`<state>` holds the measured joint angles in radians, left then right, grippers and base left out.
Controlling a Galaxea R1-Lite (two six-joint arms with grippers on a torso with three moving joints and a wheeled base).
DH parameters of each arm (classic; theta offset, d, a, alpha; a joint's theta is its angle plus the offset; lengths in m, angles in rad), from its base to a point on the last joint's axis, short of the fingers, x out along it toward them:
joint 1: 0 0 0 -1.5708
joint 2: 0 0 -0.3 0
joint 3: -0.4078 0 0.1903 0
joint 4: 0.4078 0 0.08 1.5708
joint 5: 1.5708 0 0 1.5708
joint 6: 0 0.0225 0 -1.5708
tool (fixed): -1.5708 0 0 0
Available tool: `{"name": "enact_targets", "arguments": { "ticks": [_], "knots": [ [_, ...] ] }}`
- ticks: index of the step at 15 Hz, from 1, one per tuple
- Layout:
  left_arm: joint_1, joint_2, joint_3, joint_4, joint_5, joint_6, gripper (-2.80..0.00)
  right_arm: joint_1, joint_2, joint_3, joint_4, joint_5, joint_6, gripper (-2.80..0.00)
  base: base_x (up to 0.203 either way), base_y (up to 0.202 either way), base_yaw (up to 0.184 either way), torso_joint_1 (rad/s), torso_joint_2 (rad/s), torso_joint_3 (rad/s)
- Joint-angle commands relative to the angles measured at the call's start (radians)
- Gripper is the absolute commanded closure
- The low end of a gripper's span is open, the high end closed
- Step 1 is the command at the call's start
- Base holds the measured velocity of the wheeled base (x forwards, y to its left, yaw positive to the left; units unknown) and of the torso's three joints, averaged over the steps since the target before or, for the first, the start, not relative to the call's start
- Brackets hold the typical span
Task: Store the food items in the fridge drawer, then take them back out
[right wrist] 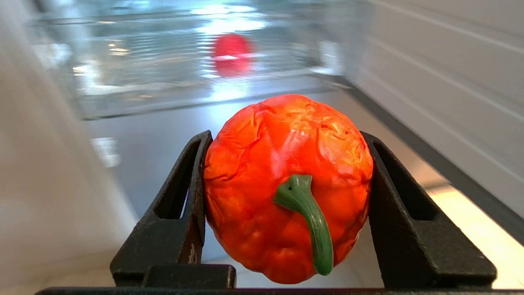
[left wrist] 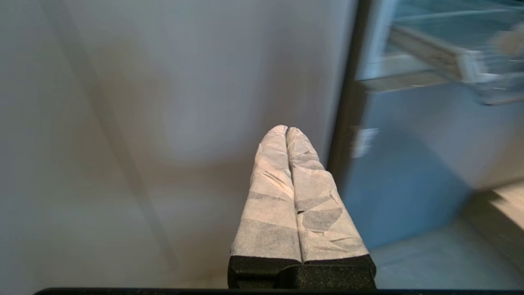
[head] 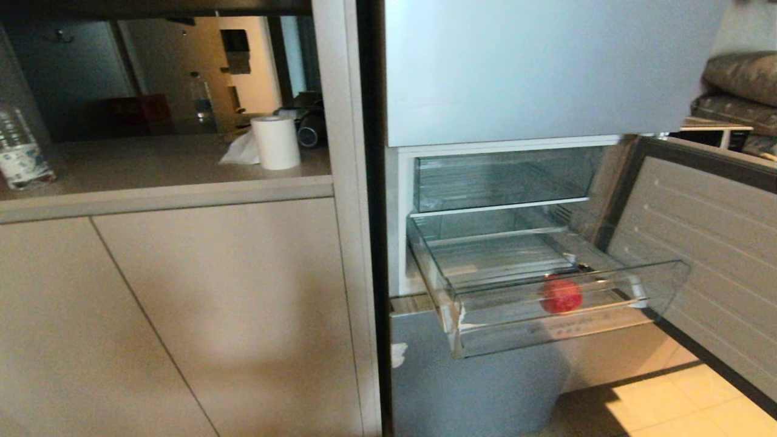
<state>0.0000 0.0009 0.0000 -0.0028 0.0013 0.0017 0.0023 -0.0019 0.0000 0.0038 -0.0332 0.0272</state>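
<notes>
While its two black fingers [right wrist: 192,196] press on either side of a wrinkled orange-red pepper [right wrist: 286,184] with a green stem, the right end effector [right wrist: 286,139] is grasping that pepper firmly, stem toward the wrist camera. It is aimed at the fridge but is well short of it; neither arm appears in the head view. The left end effector [left wrist: 286,130] is clenched on nothing, its two tape-wrapped fingers pressed together, and it points at the pale cabinet front [head: 182,315] beside the fridge.

Ahead of the held pepper, the fridge drawer [head: 661,285] stands pulled out, its clear front wall facing the robot. One small red fruit [head: 561,295] already lies inside, on the ribbed bottom close behind the front wall. Above it sits another clear compartment [head: 504,179], pushed in, and the open fridge door [head: 710,255] stands to the right. On the desk [head: 158,161] to the left are a paper roll [head: 276,142] and a water bottle [head: 21,149], which play no part.

By my reading, storing is partly done: one item is in the drawer, and the pepper has yet to be carried over and set down. Whether more food waits out of view cannot be told. Taking everything back out has not begun.
</notes>
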Motion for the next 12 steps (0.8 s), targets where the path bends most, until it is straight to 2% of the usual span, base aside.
{"name": "enact_targets", "arguments": {
  "ticks": [1,9,12],
  "knots": [
    [0.0,0.001,0.002,0.0,0.0,0.0,0.0,0.001,0.002,0.002,0.001,-0.001,0.0,0.0,-0.002,0.004,-0.182,0.003,0.0,0.002],
    [0.0,0.001,0.002,0.0,0.0,0.0,0.0,0.001,0.002,0.0,0.001,0.001,-0.003,0.0,0.0,0.008,-0.174,0.001,0.0,0.004],
    [0.0,0.001,0.002,0.0,0.0,0.0,0.0,0.001,0.002,0.002,-0.001,0.01,-0.021,0.0,-0.001,0.006,-0.1,0.001,0.0,0.001]
  ]
}}
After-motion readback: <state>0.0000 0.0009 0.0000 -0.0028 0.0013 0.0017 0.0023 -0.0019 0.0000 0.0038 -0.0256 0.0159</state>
